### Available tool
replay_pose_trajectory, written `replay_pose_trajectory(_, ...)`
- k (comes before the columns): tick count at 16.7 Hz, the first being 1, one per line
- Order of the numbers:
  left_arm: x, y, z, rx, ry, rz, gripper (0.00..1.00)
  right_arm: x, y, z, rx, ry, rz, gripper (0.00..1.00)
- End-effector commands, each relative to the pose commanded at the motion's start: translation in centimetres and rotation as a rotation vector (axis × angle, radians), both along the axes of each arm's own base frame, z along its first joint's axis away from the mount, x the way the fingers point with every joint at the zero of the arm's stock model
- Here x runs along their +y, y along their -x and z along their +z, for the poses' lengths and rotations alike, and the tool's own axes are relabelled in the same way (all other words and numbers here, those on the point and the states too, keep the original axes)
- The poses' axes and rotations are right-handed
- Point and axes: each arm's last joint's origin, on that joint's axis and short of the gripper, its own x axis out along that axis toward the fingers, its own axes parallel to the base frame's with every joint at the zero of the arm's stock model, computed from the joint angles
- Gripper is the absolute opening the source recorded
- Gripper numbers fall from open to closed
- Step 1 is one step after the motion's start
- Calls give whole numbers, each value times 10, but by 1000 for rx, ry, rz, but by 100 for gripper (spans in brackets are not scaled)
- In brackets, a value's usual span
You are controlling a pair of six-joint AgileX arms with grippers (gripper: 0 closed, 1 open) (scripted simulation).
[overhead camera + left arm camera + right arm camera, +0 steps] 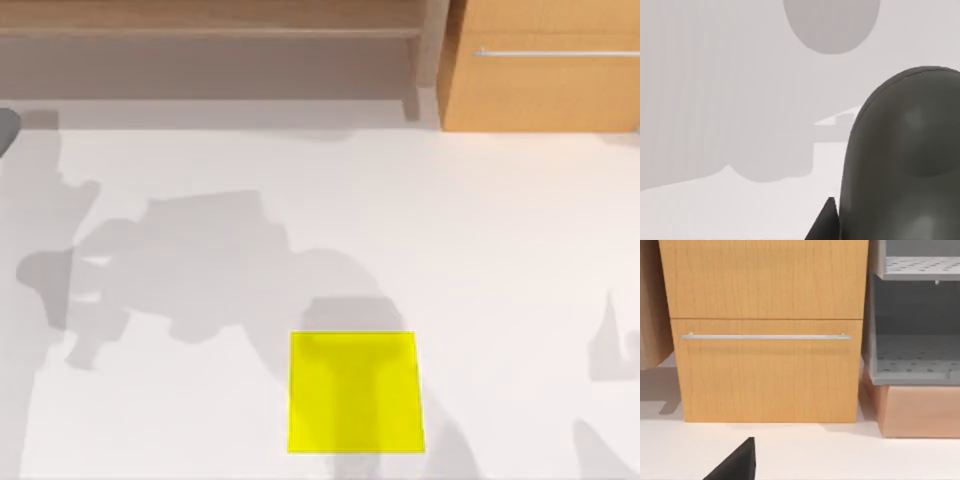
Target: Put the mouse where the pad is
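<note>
The mouse (905, 160) is a smooth dark grey rounded body, seen very close in the left wrist view. A sliver of it shows at the far left edge of the top view (5, 130). My left gripper (875, 232) is shut on the mouse, with one black fingertip (826, 220) against its side. An oval shadow (831, 25) lies on the table apart from the mouse, so the mouse hangs above the surface. The yellow pad (355, 392) lies flat near the front edge, in the middle. A black part of my right gripper (735, 465) shows facing the cabinet.
A wooden drawer cabinet (545, 65) with a metal handle (765, 336) stands at the back right. Grey shelves (915, 315) stand beside it on a wooden box (920, 410). A low wooden shelf (210, 35) runs along the back left. Arm shadows cross the white table (480, 250).
</note>
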Motion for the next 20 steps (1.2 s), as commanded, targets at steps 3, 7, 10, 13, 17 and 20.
replay_pose_trajectory(3, 1, 0, -2, 3, 1, -1, 0, 0, 0, 0, 0, 0, 0, 100)
replay_pose_trajectory(7, -42, -6, -5, 3, -1, -142, 0, 0, 0, 0, 0, 0, 0, 100)
replay_pose_trajectory(10, -109, -5, -11, 12, -3, -362, 0, 0, 0, 0, 0, 0, 0, 100)
replay_pose_trajectory(13, -195, 17, -19, 27, -5, -646, 0, 0, 0, 0, 0, 0, 0, 100)
replay_pose_trajectory(17, -303, 77, -28, 33, -10, -1034, 0, 0, 0, 0, 0, 0, 0, 100)
replay_pose_trajectory(20, -348, 120, -29, 20, -13, -1231, 0, 0, 0, 0, 0, 0, 0, 100)
